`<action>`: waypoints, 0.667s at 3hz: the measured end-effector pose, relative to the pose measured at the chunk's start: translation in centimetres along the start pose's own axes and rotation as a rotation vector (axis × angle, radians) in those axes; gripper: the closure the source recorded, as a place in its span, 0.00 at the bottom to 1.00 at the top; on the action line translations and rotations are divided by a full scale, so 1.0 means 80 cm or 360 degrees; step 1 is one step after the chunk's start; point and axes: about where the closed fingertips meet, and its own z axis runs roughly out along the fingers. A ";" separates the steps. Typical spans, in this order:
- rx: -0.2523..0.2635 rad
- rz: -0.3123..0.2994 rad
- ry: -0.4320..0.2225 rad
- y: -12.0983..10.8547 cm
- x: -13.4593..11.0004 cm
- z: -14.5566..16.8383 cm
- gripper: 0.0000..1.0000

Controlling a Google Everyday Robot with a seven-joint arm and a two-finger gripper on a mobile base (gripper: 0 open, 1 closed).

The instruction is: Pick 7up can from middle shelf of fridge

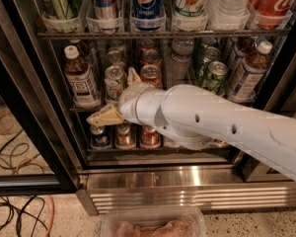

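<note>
The 7up can [113, 83], pale silvery with a silver top, stands at the front of the middle shelf [81, 107] of the fridge [24, 112], left of a red can [151, 75]. My gripper [117, 97] is open, right in front of the can. One tan finger [133, 76] points up between the 7up can and the red can. The other finger [103, 116] points down-left over the shelf's front edge. The white arm crosses from the lower right and hides the shelf's middle.
A brown-drink bottle [80, 78] stands left of the 7up can. Green cans [214, 75] and more bottles [249, 70] stand to the right. Large cans fill the top rack [163, 33]. Small cans [123, 135] stand on the bottom rack. Cables [15, 211] lie on the floor at the left.
</note>
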 end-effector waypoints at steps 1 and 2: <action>0.0021 0.0005 -0.0003 -0.003 0.001 0.011 0.00; 0.0051 0.0022 0.0007 -0.009 0.010 0.022 0.00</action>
